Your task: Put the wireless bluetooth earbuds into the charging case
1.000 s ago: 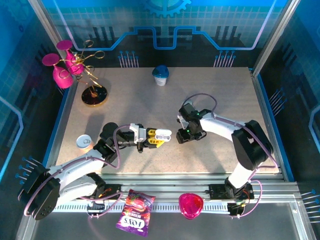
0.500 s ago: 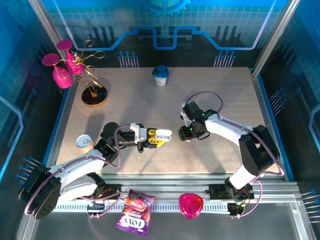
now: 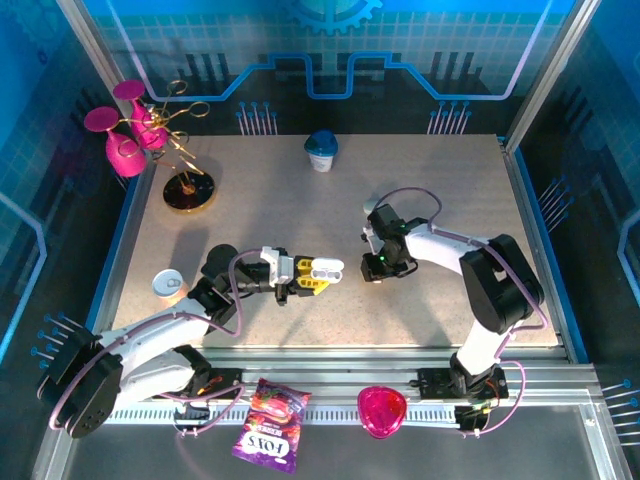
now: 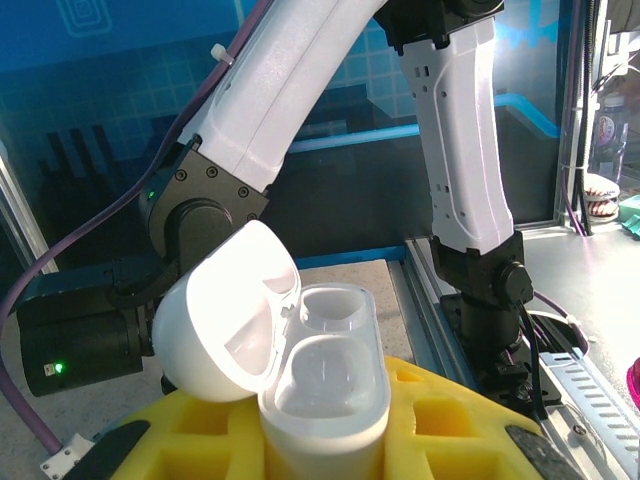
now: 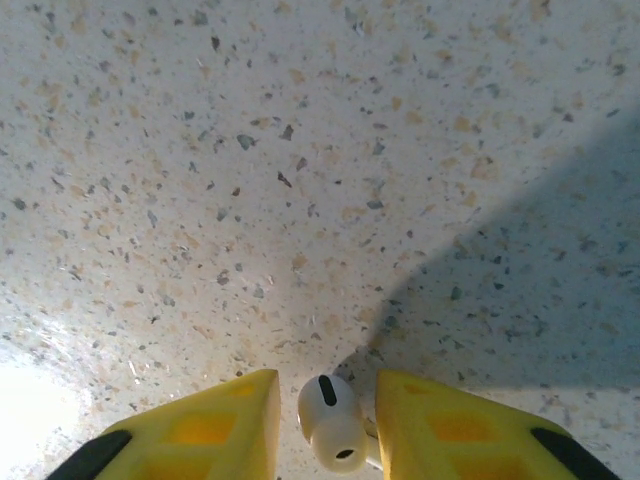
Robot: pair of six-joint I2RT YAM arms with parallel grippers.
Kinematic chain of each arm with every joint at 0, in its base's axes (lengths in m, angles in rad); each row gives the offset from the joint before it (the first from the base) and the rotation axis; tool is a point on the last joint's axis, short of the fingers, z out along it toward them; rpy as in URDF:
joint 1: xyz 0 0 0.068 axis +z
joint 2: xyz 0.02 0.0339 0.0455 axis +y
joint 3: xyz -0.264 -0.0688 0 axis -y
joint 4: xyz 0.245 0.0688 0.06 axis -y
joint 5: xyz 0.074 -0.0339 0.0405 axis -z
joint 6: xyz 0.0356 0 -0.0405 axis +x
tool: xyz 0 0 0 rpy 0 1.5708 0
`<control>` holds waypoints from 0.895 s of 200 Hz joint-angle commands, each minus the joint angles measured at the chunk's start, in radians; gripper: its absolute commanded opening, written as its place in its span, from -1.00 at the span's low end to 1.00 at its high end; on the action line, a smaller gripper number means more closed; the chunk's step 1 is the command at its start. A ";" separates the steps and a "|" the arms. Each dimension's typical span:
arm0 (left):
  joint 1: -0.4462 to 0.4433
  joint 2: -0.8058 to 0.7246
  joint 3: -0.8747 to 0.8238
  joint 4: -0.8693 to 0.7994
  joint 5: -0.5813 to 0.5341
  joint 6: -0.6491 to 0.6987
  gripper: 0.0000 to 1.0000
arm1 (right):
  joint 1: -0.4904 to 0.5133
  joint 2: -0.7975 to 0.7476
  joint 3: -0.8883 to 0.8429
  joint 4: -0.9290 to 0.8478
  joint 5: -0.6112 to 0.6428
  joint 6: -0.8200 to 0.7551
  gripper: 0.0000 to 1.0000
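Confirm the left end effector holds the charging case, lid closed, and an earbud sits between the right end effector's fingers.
No: the left wrist view shows the charging case with its lid open. The left end effector holds it, and an earbud sits between the right end effector's fingers.

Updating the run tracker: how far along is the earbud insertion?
Done: the left gripper holds the charging case with its lid open. In hand: the right gripper is down at the table, its fingers straddling one earbud, not clearly pinching it. Left: lift that earbud and seat it. Both sockets in the case are empty, so nothing is inserted yet.
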 commanded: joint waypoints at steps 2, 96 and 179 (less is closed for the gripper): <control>-0.008 0.004 0.002 0.010 0.006 0.021 -0.72 | 0.019 0.044 0.039 -0.039 0.010 -0.006 -0.45; -0.009 -0.003 -0.022 0.015 -0.042 0.043 -0.72 | 0.034 -0.034 0.041 -0.061 0.034 0.039 -0.67; -0.037 0.222 -0.051 0.419 -0.402 -0.104 -0.74 | 0.040 -0.644 -0.199 0.249 -0.042 0.141 -0.69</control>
